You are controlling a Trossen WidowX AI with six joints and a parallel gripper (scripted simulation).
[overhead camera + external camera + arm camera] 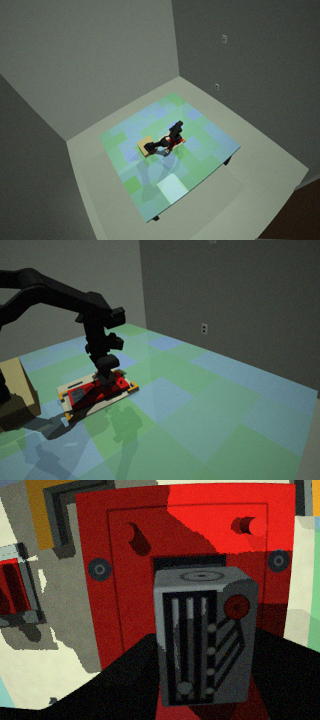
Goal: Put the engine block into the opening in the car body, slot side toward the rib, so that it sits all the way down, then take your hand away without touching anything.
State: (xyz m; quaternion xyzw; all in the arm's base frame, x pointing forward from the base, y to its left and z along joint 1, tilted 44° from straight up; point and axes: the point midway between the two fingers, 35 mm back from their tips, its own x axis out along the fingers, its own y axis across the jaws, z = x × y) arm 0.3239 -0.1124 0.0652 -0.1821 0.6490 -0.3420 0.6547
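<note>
The red car body (178, 142) (123, 386) (95, 535) lies in a pale tray. My gripper (105, 385) (202, 641) is shut on the grey engine block (204, 582), with one black finger on each side. The block is over the car body's opening (190, 561), and a dark strip of that opening shows beyond the block's far edge in the wrist view. The block's slotted, striped face points up at the wrist camera. The block hides the rest of the opening and the rib. How deep the block sits cannot be told.
The pale tray (104, 404) has orange corner brackets (133, 387) (42, 512). A small red part (9, 587) in a grey holder sits left of the car body. Small pegs rise from the body beyond the opening. The arm's base stands on a tan block (144, 143) (16, 376).
</note>
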